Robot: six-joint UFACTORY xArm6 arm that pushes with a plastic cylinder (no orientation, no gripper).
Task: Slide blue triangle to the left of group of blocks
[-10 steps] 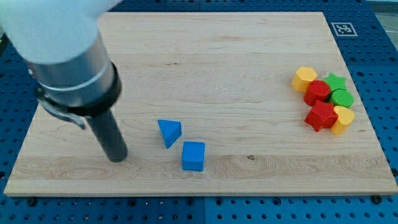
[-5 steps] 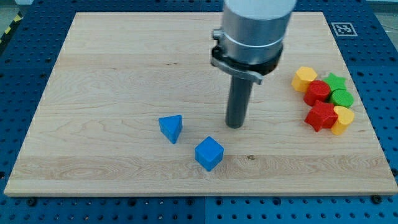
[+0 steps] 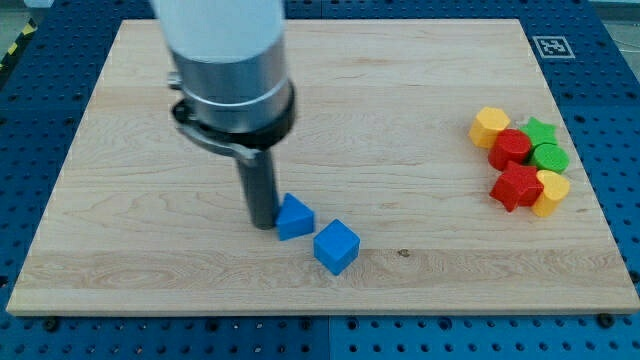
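The blue triangle (image 3: 294, 217) lies on the wooden board (image 3: 120, 250), left of centre toward the view's bottom. My tip (image 3: 262, 224) stands right against its left side, touching it. A blue cube (image 3: 336, 247) sits just to the triangle's lower right, close to it or touching it. The group of blocks is at the view's right: a yellow block (image 3: 489, 125), a red block (image 3: 511, 148), a green star (image 3: 541, 131), a green block (image 3: 549, 157), a red block (image 3: 516, 186) and a yellow block (image 3: 550, 191).
The board lies on a blue perforated table (image 3: 30, 110). A black-and-white marker tag (image 3: 549, 46) sits at the board's top right corner. The arm's wide grey body (image 3: 225, 60) hangs over the board's upper left middle.
My tip moved from the triangle's right to its left side and now touches it. The triangle has shifted a little to the right and turned. The cube and the group have not moved.
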